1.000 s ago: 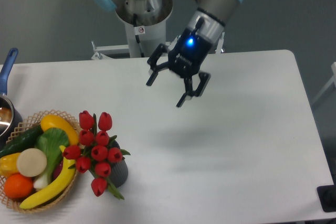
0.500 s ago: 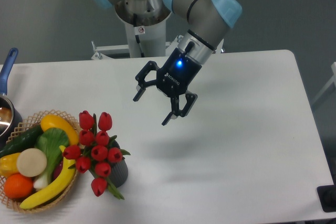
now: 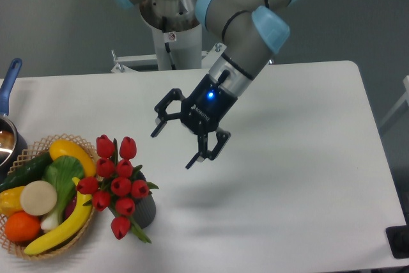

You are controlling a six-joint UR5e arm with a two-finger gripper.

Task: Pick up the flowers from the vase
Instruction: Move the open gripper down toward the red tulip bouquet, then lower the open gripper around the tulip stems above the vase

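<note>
While the white surface [image 3: 287, 177] takes up most of the shot, the arm [image 3: 246, 36] reaches in from the back edge toward the middle, blue light glowing near its wrist. Over by the front-left corner sits a wicker basket [image 3: 38, 151] stuffed with bananas, a cucumber, an orange and a leafy green, with a blue-handled pot [image 3: 7, 94] at the left edge behind it. The end effector [image 3: 173, 149] hangs in the air with fingers spread wide, nothing in them, up and to the right of the flowers [image 3: 118, 183]. Those red tulips are sitting in the vase [image 3: 146, 212], touching the basket's right side.
</note>
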